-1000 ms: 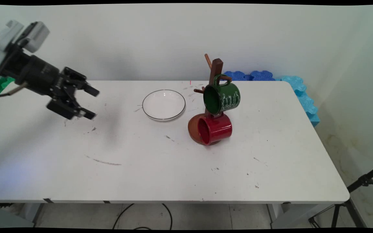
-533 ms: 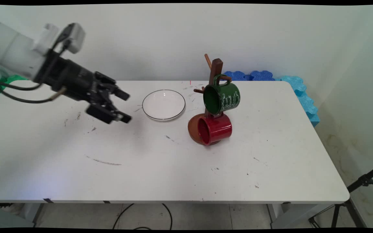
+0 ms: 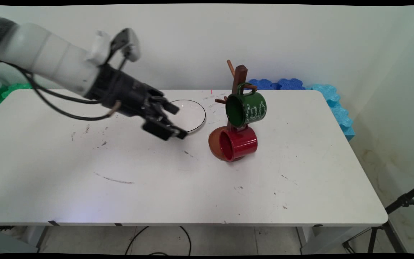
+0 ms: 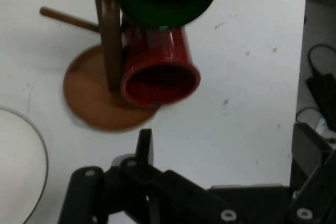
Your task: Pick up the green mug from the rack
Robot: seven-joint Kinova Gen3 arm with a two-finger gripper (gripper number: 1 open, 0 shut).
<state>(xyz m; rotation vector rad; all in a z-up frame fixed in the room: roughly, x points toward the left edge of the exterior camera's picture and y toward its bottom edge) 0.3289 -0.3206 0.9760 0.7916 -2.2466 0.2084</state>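
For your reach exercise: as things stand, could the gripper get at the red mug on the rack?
Probably yes. The gripper is open over the plate, and only bare table lies between it and the red mug, whose mouth faces it.

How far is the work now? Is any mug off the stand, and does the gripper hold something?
Done: nothing visible. The green mug and the red mug are both on the wooden stand, and the plate is bare. In hand: the gripper is open and empty, above the plate's edge, facing the red mug. Left: no mug is grasped yet.
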